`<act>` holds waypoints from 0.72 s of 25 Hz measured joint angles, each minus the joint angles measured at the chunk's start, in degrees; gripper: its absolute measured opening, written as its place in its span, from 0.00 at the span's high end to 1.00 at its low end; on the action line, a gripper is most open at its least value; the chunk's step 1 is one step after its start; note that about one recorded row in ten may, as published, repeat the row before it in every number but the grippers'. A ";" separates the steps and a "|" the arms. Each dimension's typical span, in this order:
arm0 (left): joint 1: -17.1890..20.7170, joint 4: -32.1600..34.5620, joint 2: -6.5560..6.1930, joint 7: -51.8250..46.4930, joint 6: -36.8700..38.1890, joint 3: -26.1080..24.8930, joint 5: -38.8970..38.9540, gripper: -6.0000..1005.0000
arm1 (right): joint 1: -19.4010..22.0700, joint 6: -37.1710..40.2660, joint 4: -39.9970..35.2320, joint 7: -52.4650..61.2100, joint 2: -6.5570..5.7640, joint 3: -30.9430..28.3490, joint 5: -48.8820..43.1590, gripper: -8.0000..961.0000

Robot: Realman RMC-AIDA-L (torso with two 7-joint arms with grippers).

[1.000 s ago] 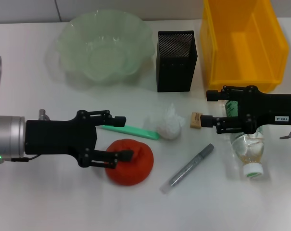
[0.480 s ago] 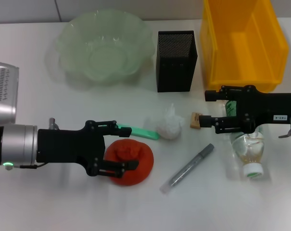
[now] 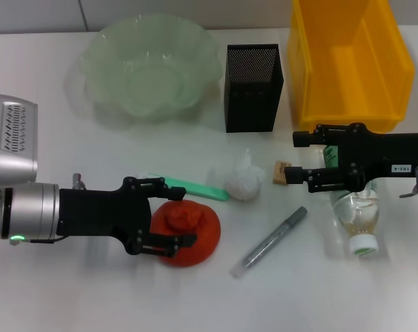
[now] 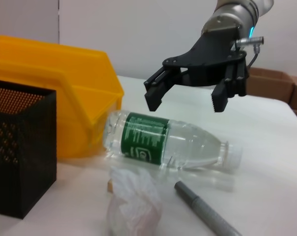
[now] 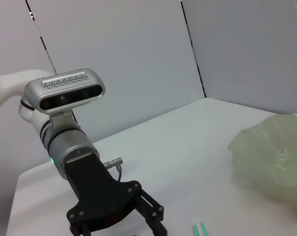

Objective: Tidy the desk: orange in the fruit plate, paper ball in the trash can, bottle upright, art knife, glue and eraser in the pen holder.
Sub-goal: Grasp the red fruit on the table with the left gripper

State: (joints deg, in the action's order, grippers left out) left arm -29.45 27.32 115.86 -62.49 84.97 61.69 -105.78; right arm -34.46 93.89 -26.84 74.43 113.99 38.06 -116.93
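Observation:
The orange (image 3: 195, 232) lies on the near part of the desk. My left gripper (image 3: 179, 216) is open and set over it, one finger at its far side and one across its near part. The bottle (image 3: 356, 214) lies on its side with its cap toward me; my right gripper (image 3: 300, 157) hangs open just above it, also seen as the black gripper (image 4: 187, 96) over the bottle (image 4: 163, 142). The paper ball (image 3: 242, 181), the tan eraser (image 3: 282, 172), the green art knife (image 3: 195, 188) and the grey glue stick (image 3: 271, 241) lie between the arms.
The pale-green fruit plate (image 3: 98, 62) stands at the back left, the black mesh pen holder (image 3: 253, 86) at the back centre and the yellow trash can (image 3: 312, 69) at the back right. The left arm's grey camera housing (image 3: 12, 138) sticks up at the left edge.
My left gripper has come forward and down over the orange, so its fingers now straddle the fruit. The right gripper has hardly moved above the bottle.

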 joint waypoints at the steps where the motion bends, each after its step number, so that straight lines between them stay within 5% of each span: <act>1: 0.00 0.00 0.00 0.00 0.00 0.00 0.00 0.17 | -0.08 0.00 0.00 0.15 0.00 0.00 -0.23 0.15; 18: 0.00 0.01 0.41 0.09 -3.08 0.01 -1.45 0.17 | -0.26 -0.02 0.04 0.54 0.00 0.00 -0.76 0.15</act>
State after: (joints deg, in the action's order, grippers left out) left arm -29.44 27.34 116.27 -62.40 81.89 61.70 -107.23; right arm -34.72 93.86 -26.80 74.97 113.99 38.06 -117.69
